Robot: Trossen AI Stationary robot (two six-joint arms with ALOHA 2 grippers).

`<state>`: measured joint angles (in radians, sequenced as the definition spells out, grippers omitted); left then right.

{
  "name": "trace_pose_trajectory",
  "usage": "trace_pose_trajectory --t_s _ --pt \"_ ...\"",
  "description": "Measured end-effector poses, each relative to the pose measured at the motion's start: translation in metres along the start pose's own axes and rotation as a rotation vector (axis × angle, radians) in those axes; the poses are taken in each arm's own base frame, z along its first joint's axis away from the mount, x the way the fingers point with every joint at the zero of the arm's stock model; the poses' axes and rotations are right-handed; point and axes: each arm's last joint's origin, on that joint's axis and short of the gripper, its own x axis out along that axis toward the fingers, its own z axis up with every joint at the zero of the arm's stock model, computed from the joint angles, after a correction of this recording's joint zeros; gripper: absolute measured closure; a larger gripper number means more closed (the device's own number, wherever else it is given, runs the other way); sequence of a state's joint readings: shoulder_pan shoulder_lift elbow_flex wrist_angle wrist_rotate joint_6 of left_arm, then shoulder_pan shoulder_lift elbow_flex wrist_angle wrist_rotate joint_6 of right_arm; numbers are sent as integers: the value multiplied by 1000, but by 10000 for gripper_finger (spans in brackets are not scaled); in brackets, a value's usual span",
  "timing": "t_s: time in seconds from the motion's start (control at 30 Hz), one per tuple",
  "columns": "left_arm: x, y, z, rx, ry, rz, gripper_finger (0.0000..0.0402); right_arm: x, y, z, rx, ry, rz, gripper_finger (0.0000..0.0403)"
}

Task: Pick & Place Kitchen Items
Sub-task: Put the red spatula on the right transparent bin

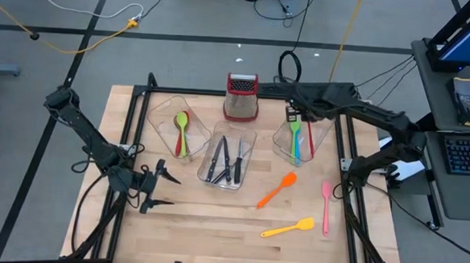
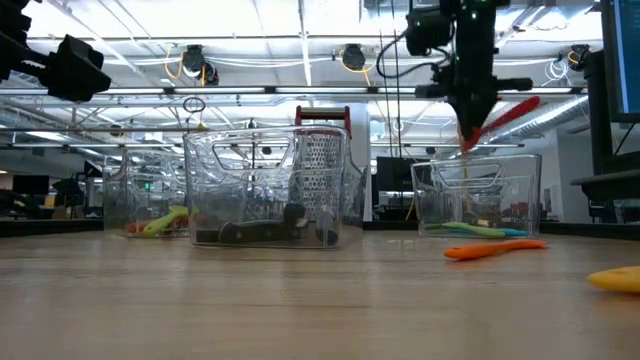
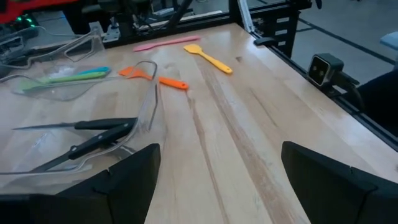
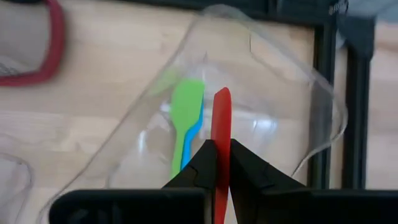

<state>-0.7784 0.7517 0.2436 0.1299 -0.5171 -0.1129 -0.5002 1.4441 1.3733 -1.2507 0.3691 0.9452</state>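
Your right gripper (image 4: 216, 163) is clamped on a red spatula (image 4: 221, 121), held in the air over the right-hand clear tub (image 1: 322, 134), which already holds one green utensil (image 4: 185, 118) lying on one blue one (image 4: 194, 132); your left gripper (image 1: 161, 187) hovers over the table's (image 1: 214, 227) left front with its fingers spread wide and nothing between them. Count: three clear tubs, the left tub (image 1: 159, 115) with one red and one green spoon, the middle tub (image 1: 246, 144) with four black-handled knives (image 1: 226, 159), and three utensils loose on the table — one orange spatula (image 1: 277, 189), one pink spatula (image 1: 325, 206), one yellow spatula (image 1: 289, 228) — plus one box grater (image 1: 241, 96) behind the tubs
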Motion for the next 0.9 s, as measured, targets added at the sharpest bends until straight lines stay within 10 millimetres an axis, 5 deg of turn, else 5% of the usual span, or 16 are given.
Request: trace_pose_trajectory --t_s 0.57,0.9 --pt "-1 -2 -1 9 7 -31 66 54 -1 9 24 -88 74 391" --pt "-1 -2 -1 3 8 -31 66 79 -6 -3 24 -87 30 391"
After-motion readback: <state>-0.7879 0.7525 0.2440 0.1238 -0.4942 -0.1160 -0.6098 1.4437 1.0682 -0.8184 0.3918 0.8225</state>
